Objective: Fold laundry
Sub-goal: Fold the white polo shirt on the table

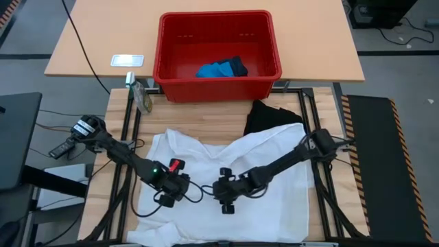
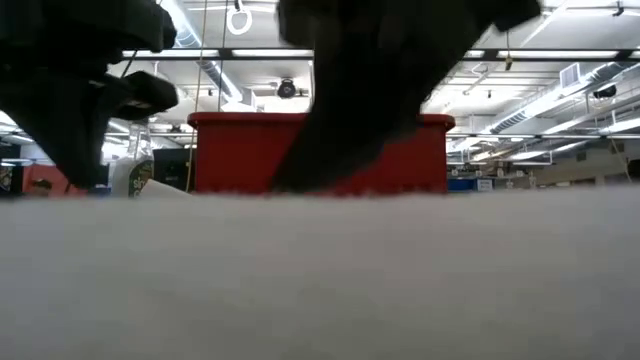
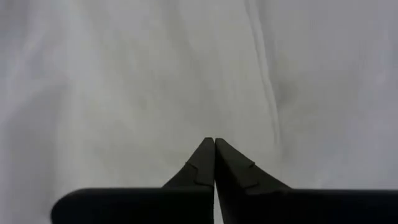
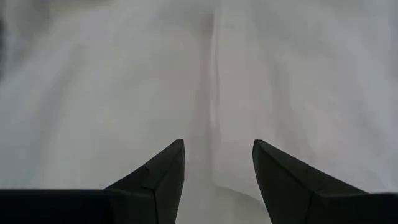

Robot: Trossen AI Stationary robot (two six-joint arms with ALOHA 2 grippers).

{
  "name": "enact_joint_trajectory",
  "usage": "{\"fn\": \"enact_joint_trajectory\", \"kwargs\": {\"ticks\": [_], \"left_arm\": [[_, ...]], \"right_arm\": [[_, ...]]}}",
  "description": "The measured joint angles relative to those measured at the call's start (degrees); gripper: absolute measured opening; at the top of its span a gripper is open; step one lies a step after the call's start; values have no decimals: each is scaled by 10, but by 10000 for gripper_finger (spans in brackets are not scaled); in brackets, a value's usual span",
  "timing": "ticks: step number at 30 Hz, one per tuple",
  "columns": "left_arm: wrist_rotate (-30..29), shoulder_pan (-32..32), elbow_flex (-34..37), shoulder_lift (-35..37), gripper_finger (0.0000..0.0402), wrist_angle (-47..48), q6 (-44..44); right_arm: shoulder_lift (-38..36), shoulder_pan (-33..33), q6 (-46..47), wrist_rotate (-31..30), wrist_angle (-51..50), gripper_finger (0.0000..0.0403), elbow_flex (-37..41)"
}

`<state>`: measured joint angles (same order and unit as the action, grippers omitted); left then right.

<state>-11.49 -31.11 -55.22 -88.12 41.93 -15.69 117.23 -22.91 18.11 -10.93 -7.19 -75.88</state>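
The left gripper (image 3: 214, 142) has its jaws pressed together, tips down just above the white garment (image 1: 226, 171); whether any cloth is nipped between them cannot be told. The right gripper (image 4: 217, 146) has its jaws spread, poised over a seam of the same white cloth with nothing between them. In the high view the two grippers sit close together near the middle of the garment, the left gripper (image 1: 167, 192) at about 9 o'clock from the right gripper (image 1: 225, 195). The white garment lies spread flat on the wooden surface (image 1: 206, 116), neckline toward 12 o'clock, its long axis running roughly 12 to 6. One black shirt (image 1: 267, 115) shows as a dark bunch touching the white garment's edge at about 1 o'clock from its centre. At 12 o'clock, on the far tan surface (image 1: 103, 34), stands one red basket (image 1: 168, 55) holding one small bright blue piece (image 1: 215, 68) with a dark bit of cloth beside it. That makes three garments that can be counted: one white, one black, one blue. In the low view white cloth fills the foreground, with the red basket (image 2: 240, 150) behind it.
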Motion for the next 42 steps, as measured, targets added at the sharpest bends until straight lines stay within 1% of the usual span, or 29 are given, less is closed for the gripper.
{"fn": "enact_joint_trajectory", "kwargs": {"ticks": [2, 4, 11, 14, 16, 20, 23, 25, 27, 29, 33, 34, 36, 38, 40, 42], "left_arm": [[7, -6, 0, 0, 23, 10, -24], [8, -15, 2, 0, 47, 9, -42], [9, -51, 4, 0, 153, 9, -31], [9, -61, 4, 0, 191, 9, -20], [8, -65, 7, 0, 207, 3, -9], [8, -63, 39, -1, 216, -28, -9], [7, -61, 59, -1, 207, -36, -15], [7, -60, 69, -1, 193, -42, -15], [7, -60, 77, -1, 169, -51, -15], [7, -61, 85, -1, 134, -68, -8], [7, -61, 93, -1, 36, -113, 11], [7, -60, 93, -1, 18, -122, 12], [7, -57, 89, -1, 10, -124, 9], [6, -57, 74, -1, 6, -106, 9], [4, -57, 54, 8, 4, -68, 9], [-24, -55, 30, 22, 3, -15, 10]], "right_arm": [[16, 6, -1, 15, -2, 191, 0], [26, 8, -1, 16, -3, 186, 0], [36, 9, 2, 3, 1, 160, 0], [36, 9, 3, 2, 3, 135, 0], [36, 9, 13, 2, 2, 112, 0], [36, 9, 31, 3, 1, 57, 0], [36, 9, 37, 10, 1, 17, 0], [36, 10, 42, 19, 1, 11, 0], [36, 9, 57, 20, 0, 15, 0], [36, 9, 70, 24, 1, 13, 0], [27, 9, 76, 32, 6, 8, 0], [25, 9, 77, 32, 6, 8, 0], [16, 9, 79, 32, 7, 8, 0], [2, 9, 96, 33, -1, 8, 0], [-26, 10, 125, 32, -20, 8, 0], [-63, 13, 147, 15, -48, 7, 0]]}}
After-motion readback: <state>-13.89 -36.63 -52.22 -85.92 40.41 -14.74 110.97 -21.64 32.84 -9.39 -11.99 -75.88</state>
